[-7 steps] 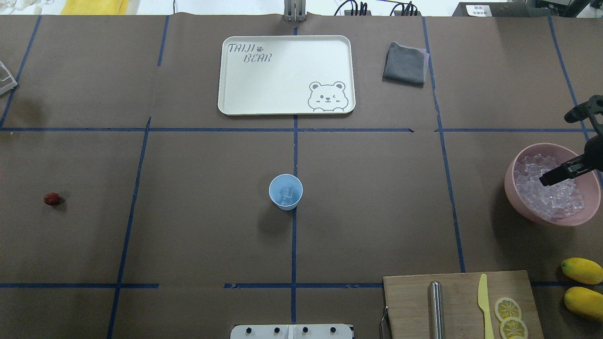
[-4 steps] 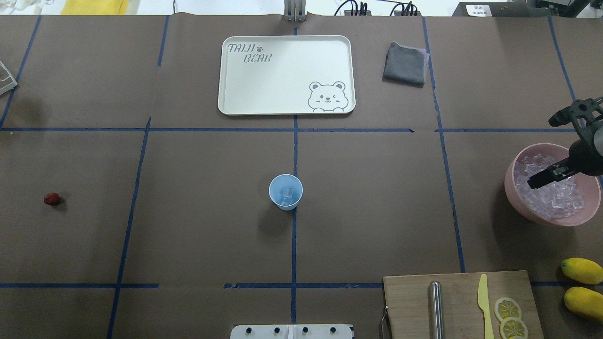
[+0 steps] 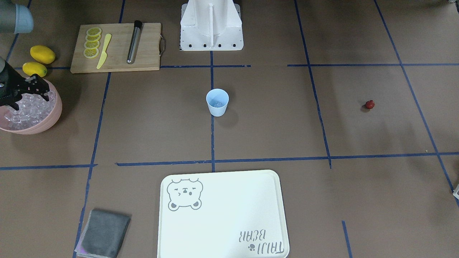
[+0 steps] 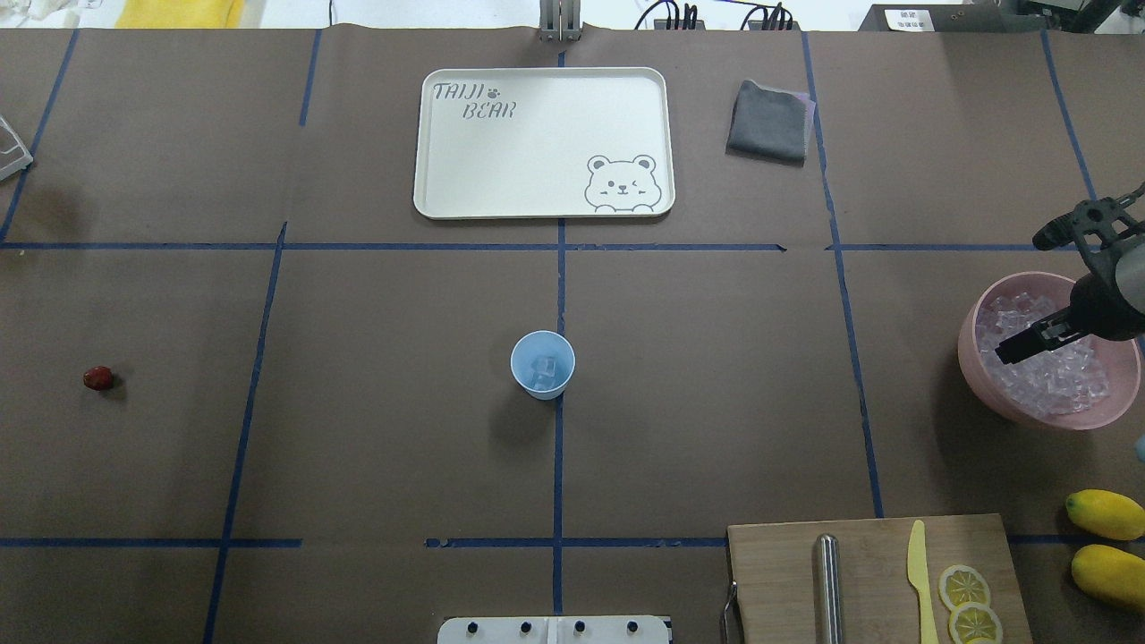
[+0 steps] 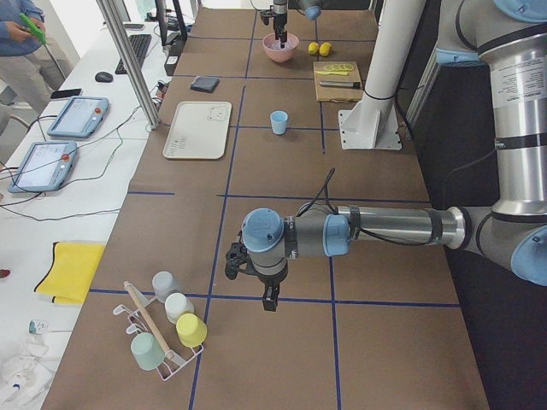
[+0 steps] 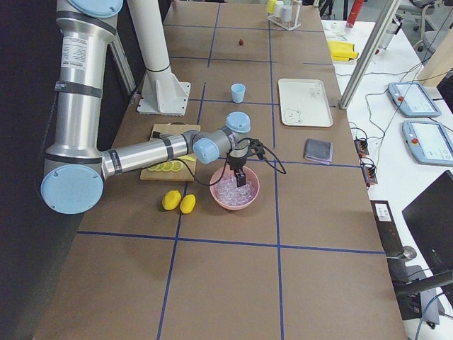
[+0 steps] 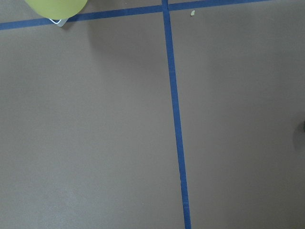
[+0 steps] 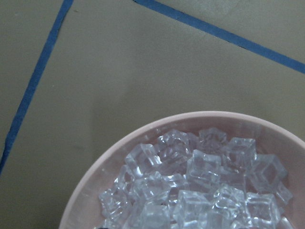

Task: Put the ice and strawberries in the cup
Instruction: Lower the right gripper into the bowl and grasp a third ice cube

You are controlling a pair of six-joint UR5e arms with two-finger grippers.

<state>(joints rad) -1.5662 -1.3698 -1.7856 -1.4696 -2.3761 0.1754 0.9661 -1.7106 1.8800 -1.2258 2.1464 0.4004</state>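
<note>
The pale blue cup (image 4: 542,364) stands upright at the table's middle with an ice cube (image 4: 542,369) in it. The dark red strawberry (image 4: 98,378) lies alone far left, and shows at the right in the front-facing view (image 3: 369,104). The pink bowl (image 4: 984,376) at the right edge holds several ice cubes (image 8: 200,191). My right gripper (image 4: 1029,295) hangs over the bowl, open and empty, one finger (image 4: 1029,340) above the ice. My left gripper (image 5: 267,295) shows only in the exterior left view, low over bare table far from the cup; I cannot tell its state.
A white bear tray (image 4: 429,134) lies at the back centre, a grey cloth (image 4: 767,121) to its right. A cutting board (image 4: 778,572) with a metal rod, yellow knife and lemon slices sits front right, beside two lemons (image 4: 1105,514). A cup rack (image 5: 162,333) stands near the left arm.
My right gripper has moved leftward, further in over the pink bowl. The cup and the strawberry have not moved.
</note>
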